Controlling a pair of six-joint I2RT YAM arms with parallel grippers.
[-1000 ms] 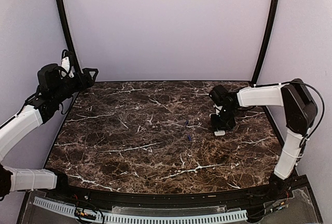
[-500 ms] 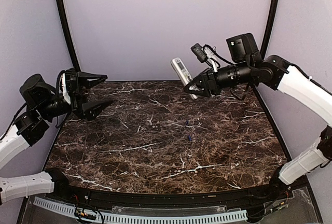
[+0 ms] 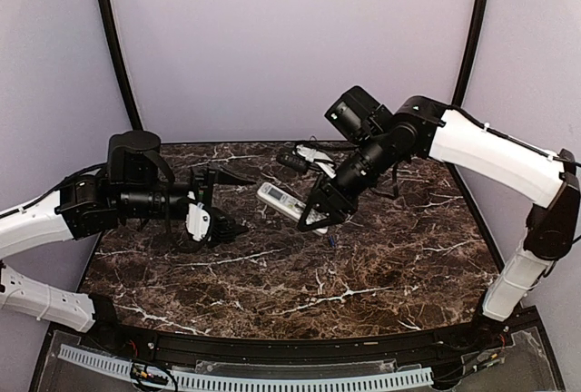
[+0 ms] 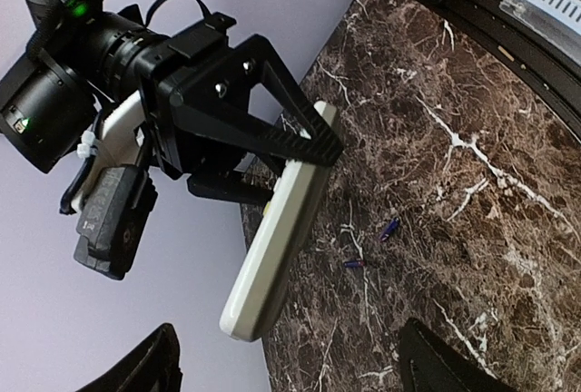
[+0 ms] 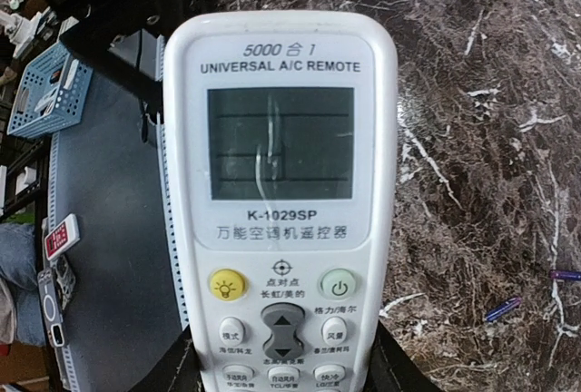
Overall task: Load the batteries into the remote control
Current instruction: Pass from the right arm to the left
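Note:
My right gripper (image 3: 313,215) is shut on the button end of the white remote control (image 3: 280,199) and holds it in the air over the middle of the table, display end toward the left arm. In the right wrist view the remote control (image 5: 281,183) shows its face between my right gripper (image 5: 281,376) fingers. My left gripper (image 3: 223,202) stands open, empty, a short way left of the remote's free end. The left wrist view shows the remote control (image 4: 277,238) edge-on, beyond my left gripper (image 4: 289,342). Two blue batteries (image 4: 389,229) (image 4: 353,264) lie on the table; one battery (image 3: 331,240) shows from above.
The dark marble table (image 3: 381,274) is walled in lilac at the back and sides, with black posts (image 3: 113,43) at the back corners. A white slotted cable tray (image 3: 272,379) runs along the near edge. A blue basket (image 5: 41,93) stands off the table.
The right arm lifted the remote off the table's right side, raised it, then brought it down toward the middle. The left arm swung in from the left wall to face it.

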